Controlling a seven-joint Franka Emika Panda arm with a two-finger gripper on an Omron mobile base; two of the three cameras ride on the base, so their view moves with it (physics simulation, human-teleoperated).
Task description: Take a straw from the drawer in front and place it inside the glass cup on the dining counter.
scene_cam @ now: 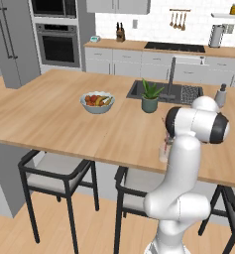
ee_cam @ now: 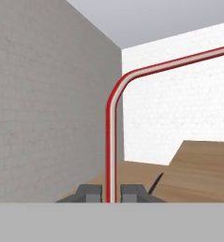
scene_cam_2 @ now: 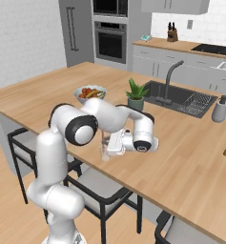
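While the end effector sits at the bottom middle of the hand view, its two dark tips are slightly open around the straw. This straw is thin and red with a pale stripe down its middle. It goes straight up from the tips, bends near the upper middle of the frame, and runs off the right edge, so its far end is cut off.

Seen from the right base view, the white arm reaches low over the near edge of the counter, left of the middle of the frame. The glass cup stands there, just beside the hand, and the arm hides part of it. It is clear and hard to make out. In the left base view the cup peeks out at the arm's left side, right of the middle.

Farther back on the counter are the fruit bowl and the plant pot. Behind the pot is the dark sink, near the upper middle of the frame.
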